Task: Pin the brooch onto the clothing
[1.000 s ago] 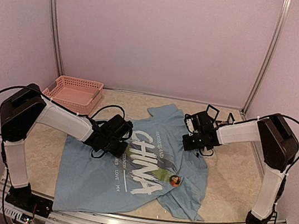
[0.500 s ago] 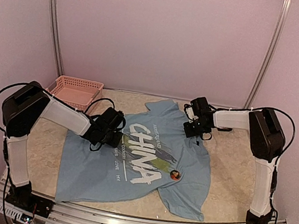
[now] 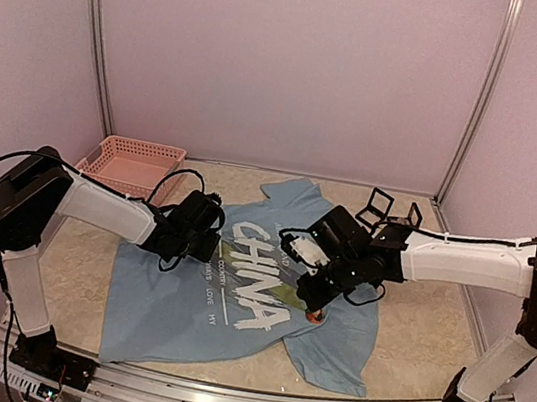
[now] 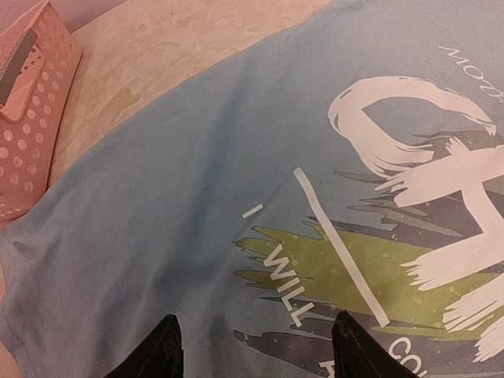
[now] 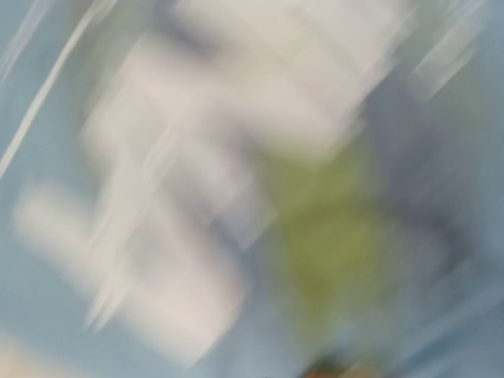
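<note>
Currently you have the light blue T-shirt (image 3: 167, 302) lying spread on the table (image 3: 425, 305), with its white "CHINA" lettering and green brush strokes facing up. The brooch (image 3: 315, 317), a small round orange-and-dark spot, sits on the shirt just beside the lower end of the lettering, on its right in the top view.

Your right gripper (image 3: 314, 304) stretches in from the right side and points down at the brooch. From above, its tip looks just beside the brooch or on it, and you cannot tell which. Its fingers are pressed together. The right wrist view is smeared by blur, showing only white, green and blue patches of the print and a bit of orange at the bottom edge.

Your left gripper (image 4: 256, 352) hovers low over the shirt's left half, by the start of the lettering. Its two black fingertips (image 4: 161, 354) stand spread, with nothing between them but blue cloth and the dark edge of the graphic.

A pink perforated basket (image 3: 133, 163) sits at the far left corner, near the shirt's edge.
</note>
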You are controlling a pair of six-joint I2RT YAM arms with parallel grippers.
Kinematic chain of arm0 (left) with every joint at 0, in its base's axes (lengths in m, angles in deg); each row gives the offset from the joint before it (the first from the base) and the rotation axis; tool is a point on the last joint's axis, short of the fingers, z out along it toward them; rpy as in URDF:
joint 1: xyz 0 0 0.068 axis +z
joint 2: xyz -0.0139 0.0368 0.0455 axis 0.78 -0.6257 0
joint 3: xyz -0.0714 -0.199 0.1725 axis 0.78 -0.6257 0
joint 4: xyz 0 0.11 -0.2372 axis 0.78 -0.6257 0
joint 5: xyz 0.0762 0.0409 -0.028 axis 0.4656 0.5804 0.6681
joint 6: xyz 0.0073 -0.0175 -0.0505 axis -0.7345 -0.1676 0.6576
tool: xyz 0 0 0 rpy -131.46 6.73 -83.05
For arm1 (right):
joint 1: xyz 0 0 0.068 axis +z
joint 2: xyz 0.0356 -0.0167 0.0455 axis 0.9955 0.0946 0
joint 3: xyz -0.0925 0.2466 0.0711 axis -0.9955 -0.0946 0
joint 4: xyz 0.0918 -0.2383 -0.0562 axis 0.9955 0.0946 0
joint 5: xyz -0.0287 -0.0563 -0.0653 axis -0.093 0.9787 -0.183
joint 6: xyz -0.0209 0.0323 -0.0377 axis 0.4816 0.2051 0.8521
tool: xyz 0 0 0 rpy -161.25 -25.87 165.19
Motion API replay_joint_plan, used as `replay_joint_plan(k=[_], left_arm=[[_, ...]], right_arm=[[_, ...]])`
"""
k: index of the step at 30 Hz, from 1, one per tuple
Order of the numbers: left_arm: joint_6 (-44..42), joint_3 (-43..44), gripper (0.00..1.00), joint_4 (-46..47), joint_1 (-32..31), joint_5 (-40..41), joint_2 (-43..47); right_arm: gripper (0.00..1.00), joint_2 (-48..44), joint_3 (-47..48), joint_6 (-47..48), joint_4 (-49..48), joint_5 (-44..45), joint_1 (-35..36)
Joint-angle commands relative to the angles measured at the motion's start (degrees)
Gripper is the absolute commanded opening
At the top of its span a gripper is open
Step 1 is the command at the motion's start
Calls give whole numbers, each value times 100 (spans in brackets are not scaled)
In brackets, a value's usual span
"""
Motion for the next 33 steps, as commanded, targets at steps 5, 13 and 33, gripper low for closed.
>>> replay_joint_plan(k=[5, 13, 33], left_arm=[[48, -88, 61, -56, -215, 257, 174], [3, -155, 61, -69, -283, 416, 205], [-209, -396, 62, 363, -402, 560, 645]], right_arm=[[0, -962, -1627, -1733, 314, -1307, 1095], [0, -876, -2769, -2363, -375, -1731, 1384], [1, -1799, -802, -1735, 1137, -514, 739]])
